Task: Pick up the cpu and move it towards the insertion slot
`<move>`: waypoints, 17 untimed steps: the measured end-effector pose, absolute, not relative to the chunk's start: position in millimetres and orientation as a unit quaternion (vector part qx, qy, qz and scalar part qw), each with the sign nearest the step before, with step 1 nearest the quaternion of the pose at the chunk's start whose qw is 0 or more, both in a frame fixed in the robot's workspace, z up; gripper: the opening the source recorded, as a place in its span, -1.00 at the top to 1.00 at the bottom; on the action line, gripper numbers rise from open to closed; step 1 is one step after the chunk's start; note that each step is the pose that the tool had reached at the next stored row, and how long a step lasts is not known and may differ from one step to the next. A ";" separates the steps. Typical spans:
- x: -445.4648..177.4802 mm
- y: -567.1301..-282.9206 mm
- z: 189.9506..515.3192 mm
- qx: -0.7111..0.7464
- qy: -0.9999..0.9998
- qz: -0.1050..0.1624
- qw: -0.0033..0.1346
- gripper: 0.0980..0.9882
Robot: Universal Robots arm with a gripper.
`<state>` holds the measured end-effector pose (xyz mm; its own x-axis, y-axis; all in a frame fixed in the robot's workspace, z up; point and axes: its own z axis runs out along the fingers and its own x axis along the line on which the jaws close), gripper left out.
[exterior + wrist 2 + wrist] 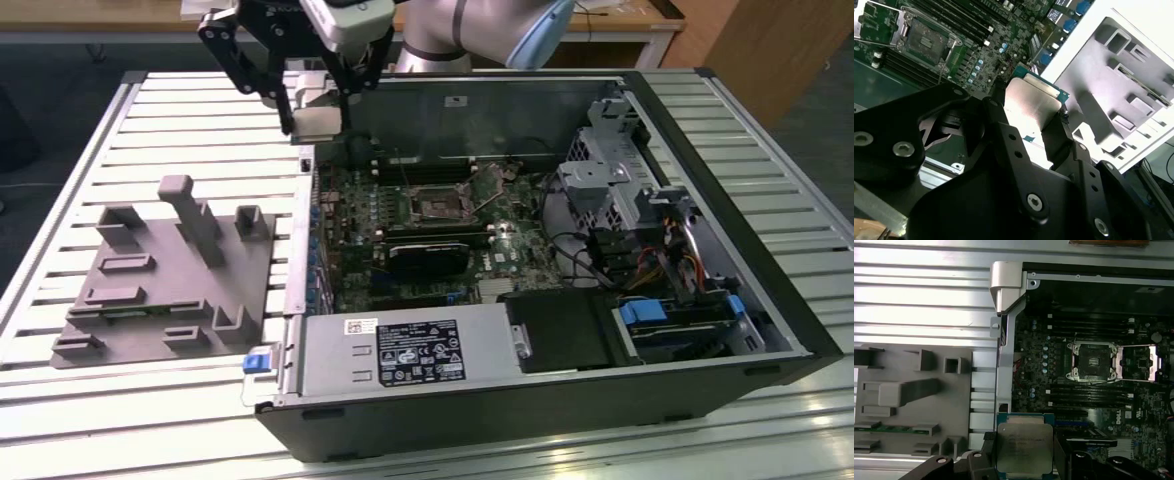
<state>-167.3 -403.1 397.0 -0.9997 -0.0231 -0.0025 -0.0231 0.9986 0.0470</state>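
The pincer [316, 118] hangs in the air over the back corner of the open computer case [747, 330], on the exterior view's left, just above the case wall. It is closed on the cpu [316, 123], which sits flat between its two black fingers [283, 105] and is lifted clear of everything below. In the first wrist view the cpu [1024, 447] shows its silvery top with a green rim, gripped at two opposite edges, and it hovers over the case wall between the grey fixture [909, 400] and the motherboard [1044, 370]. In the second wrist view the cpu [1031, 107] is seen from the other side, a pale metal square wedged between the fingers [1059, 135].

The slot [438, 207] lies inside the case near the middle of the motherboard, a dark square in a silvery bracket, with its cover plate swung open beside it. In the first wrist view the slot [1092, 360] is well apart from the held cpu. The fixture [167, 275] rests on the slatted surface [174, 110] on the exterior view's left, beside the case.
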 end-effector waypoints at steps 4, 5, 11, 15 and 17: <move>-162.9 -403.0 397.0 -0.012 1.000 0.024 0.001 0.00; -161.8 -403.0 397.0 -0.012 1.000 0.024 0.001 0.00; -151.7 -402.9 397.0 -0.012 1.000 0.024 0.001 0.00; -146.2 -402.7 397.0 -0.012 1.000 0.024 0.001 0.00; -143.9 -402.6 397.0 -0.012 1.000 0.024 0.001 0.00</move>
